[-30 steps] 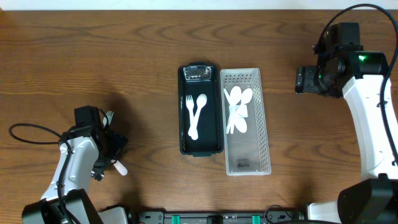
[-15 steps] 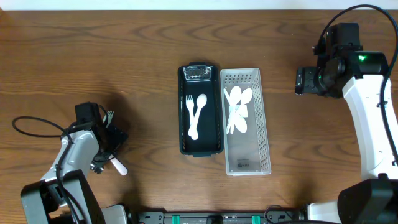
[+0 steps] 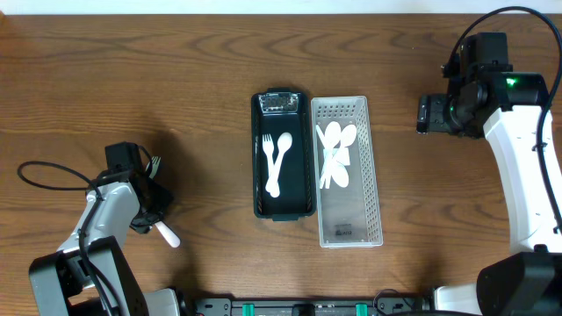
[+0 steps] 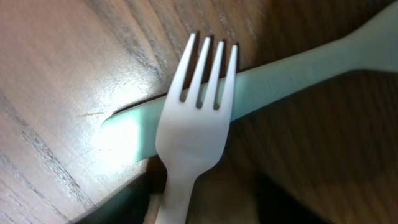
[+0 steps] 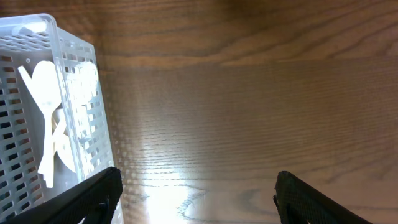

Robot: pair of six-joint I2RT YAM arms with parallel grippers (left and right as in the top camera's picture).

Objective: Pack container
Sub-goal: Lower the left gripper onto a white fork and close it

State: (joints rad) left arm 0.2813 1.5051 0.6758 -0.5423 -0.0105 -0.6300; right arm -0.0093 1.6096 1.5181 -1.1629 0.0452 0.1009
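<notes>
A white plastic fork [image 4: 193, 130] lies across a pale green fork on the table at the left. My left gripper [image 4: 205, 211] is down over them, its dark fingers on either side of the white fork's handle, the left one close against it and the right one still apart. From overhead, the green fork's tines [image 3: 154, 163] and the white fork's handle end [image 3: 167, 235] stick out from under the left gripper [image 3: 151, 204]. The black container [image 3: 299, 189] holds a fork and another white utensil [image 3: 275, 162]. My right gripper [image 3: 423, 114] hangs open and empty at the far right.
A white perforated basket [image 3: 351, 215] with several spoons [image 3: 335, 149] stands against the container's right side; its corner shows in the right wrist view [image 5: 37, 112]. A small clear packet [image 3: 280, 103] sits at the container's far end. A black cable [image 3: 53, 180] loops left of the left arm.
The left arm has shifted slightly forward over the two forks, and its jaws have narrowed around the white fork's handle. The right arm has not moved.
</notes>
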